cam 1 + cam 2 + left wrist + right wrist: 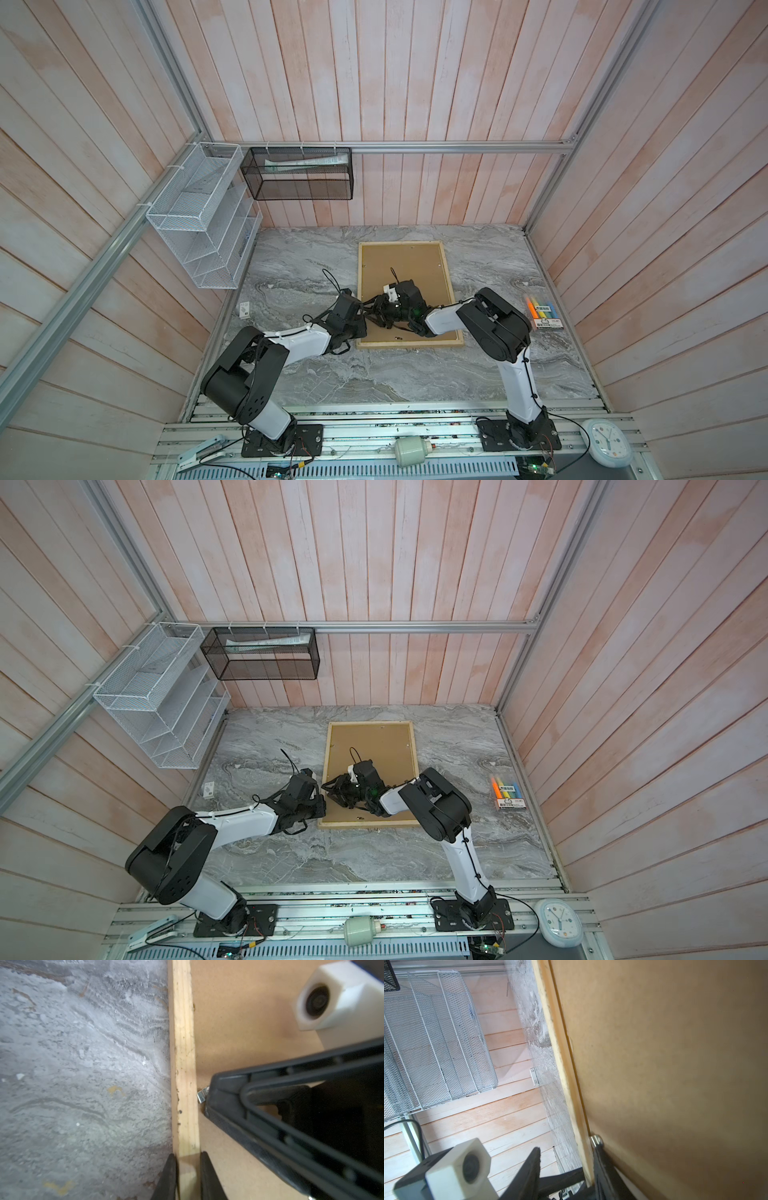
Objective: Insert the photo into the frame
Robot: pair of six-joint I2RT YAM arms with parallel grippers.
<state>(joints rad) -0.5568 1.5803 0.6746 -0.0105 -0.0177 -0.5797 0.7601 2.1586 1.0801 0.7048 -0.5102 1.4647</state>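
Note:
The frame (405, 266) (374, 742) lies face down on the marble table, its brown fibreboard back up inside pale wood rails. My left gripper (188, 1159) (360, 322) is shut on the frame's left rail (182, 1043) near the front corner. My right gripper (568, 1149) (368, 309) reaches across the back board, jaws open. One of its fingers (228, 1093) rests on a small metal clip (596, 1139) (202, 1095) at the rail's inner edge, while the second hangs off the rail's outer side. The photo is not in view.
A white wire rack (199, 216) hangs on the left wall and a black mesh basket (299, 174) on the back wall. A pack of coloured markers (542, 311) lies right of the frame, a small white card (244, 309) on the left. A clock (606, 442) sits at the front right.

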